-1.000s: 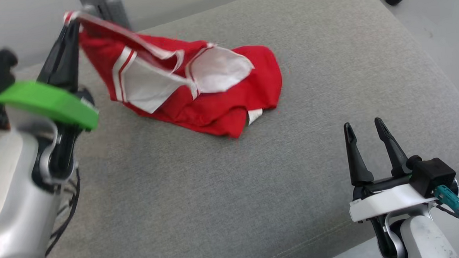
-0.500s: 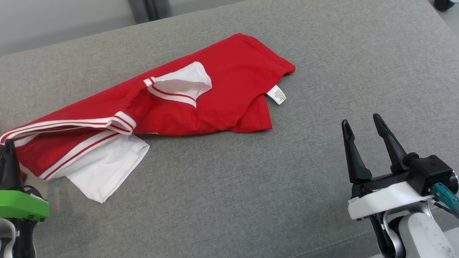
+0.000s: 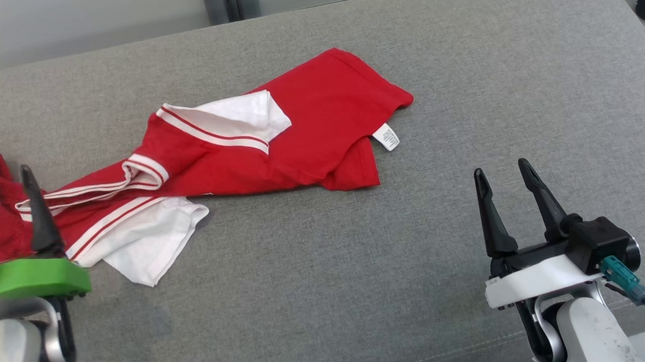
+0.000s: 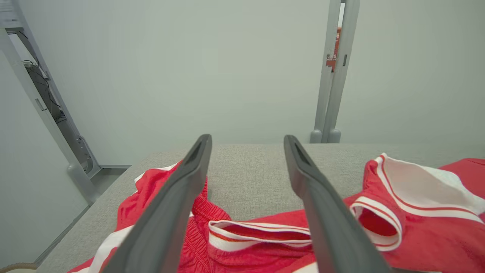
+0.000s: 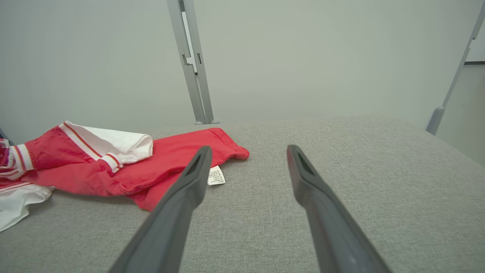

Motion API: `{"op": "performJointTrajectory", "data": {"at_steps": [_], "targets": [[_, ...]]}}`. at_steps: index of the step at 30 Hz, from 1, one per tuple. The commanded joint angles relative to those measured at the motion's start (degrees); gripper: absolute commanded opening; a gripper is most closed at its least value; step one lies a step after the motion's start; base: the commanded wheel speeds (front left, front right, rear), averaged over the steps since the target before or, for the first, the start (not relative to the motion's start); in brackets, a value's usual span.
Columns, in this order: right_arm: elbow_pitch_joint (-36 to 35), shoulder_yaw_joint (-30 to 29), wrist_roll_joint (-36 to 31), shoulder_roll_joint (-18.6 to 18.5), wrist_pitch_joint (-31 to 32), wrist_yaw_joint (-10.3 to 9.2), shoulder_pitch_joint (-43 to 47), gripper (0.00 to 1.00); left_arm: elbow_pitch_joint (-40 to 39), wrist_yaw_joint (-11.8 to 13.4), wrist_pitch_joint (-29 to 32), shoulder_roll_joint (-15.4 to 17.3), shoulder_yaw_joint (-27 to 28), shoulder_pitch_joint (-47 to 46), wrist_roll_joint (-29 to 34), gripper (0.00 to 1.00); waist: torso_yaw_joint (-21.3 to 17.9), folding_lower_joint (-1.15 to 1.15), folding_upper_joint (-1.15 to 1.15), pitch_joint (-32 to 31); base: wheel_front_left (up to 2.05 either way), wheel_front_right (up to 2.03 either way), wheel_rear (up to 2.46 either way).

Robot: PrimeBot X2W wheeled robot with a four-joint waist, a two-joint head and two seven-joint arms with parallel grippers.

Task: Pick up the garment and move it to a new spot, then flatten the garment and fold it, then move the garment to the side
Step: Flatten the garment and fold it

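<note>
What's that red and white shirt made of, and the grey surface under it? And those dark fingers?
Red and white shirt: soft knit, probably cotton jersey, matte; it creases and drapes limply. Grey cushion: woven upholstery fabric, flecked weave, matte. Right gripper's fingers: likely moulded plastic, smooth and dull.

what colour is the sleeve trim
The trim on the garment is white with a red stripe; clearest in head view.
</note>
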Motion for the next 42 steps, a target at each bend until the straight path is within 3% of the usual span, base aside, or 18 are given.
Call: {"op": "performJointTrajectory", "data": {"at_steps": [1,4,8,13,18,24,28,35,36,38,42], "targets": [[-0.2,-0.2,-0.2,-0.1,0.0,-0.02,0.1,1.00,-2.4,0.3,0.0,-1.9,0.4,2.2,2.6,1.00,0.0,0.00,0.00,0.0,0.00,0.00,0.00],[0.1,-0.2,-0.4,-0.1,0.0,-0.02,0.7,1.00,-6.2,-0.5,0.0,-5.1,-0.5,5.0,8.2,1.00,0.1,0.00,0.00,-0.1,0.00,0.00,0.00],[0.4,0.2,-0.4,-0.1,0.0,-0.03,0.6,1.00,-5.7,-0.7,0.0,-9.7,-1.6,7.8,11.5,1.00,-0.3,0.00,0.00,-0.4,0.00,0.00,0.00],[0.0,0.4,0.0,-0.1,0.0,-0.02,0.1,1.00,-0.8,-1.9,0.0,-14.5,-2.7,10.9,11.0,1.00,-0.8,0.00,0.00,0.0,0.00,0.00,0.00],[0.2,0.1,-0.2,-0.1,0.0,-0.02,1.1,1.00,5.4,-0.5,0.0,-17.6,-1.3,12.4,11.1,1.00,-0.2,0.00,0.00,0.3,0.00,0.00,0.00],[0.4,0.5,-0.7,-0.1,0.0,-0.02,0.5,1.00,11.2,-1.5,0.0,-19.4,0.4,10.2,10.6,1.00,0.7,0.00,0.00,0.6,0.00,0.00,0.00],[0.3,0.7,-1.1,-0.1,0.0,-0.02,0.1,1.00,15.1,-3.4,0.0,-20.1,0.8,8.2,9.4,1.00,1.1,0.00,0.00,0.9,0.00,0.00,0.00],[0.6,0.8,-1.7,-0.1,0.0,-0.02,-0.1,1.00,17.1,-5.1,0.0,-21.2,1.5,5.0,11.4,1.00,1.9,0.00,0.00,1.6,0.00,0.00,0.00],[0.6,0.8,-1.8,-0.1,0.0,-0.03,-0.2,1.00,17.3,-5.4,0.0,-21.3,1.6,4.5,11.6,0.85,2.0,0.00,0.00,1.6,0.00,0.00,0.00],[0.7,0.8,-2.0,-0.1,0.0,-0.02,-0.4,1.00,17.7,-5.8,0.0,-21.4,1.6,4.1,12.1,0.00,2.1,0.00,0.00,1.7,0.00,0.00,0.00],[0.6,0.5,-2.2,-0.1,0.0,-0.02,-0.4,1.00,17.3,-6.7,0.0,-21.7,1.7,4.1,13.2,0.00,2.4,0.00,0.00,1.7,0.00,0.00,0.00]]}}
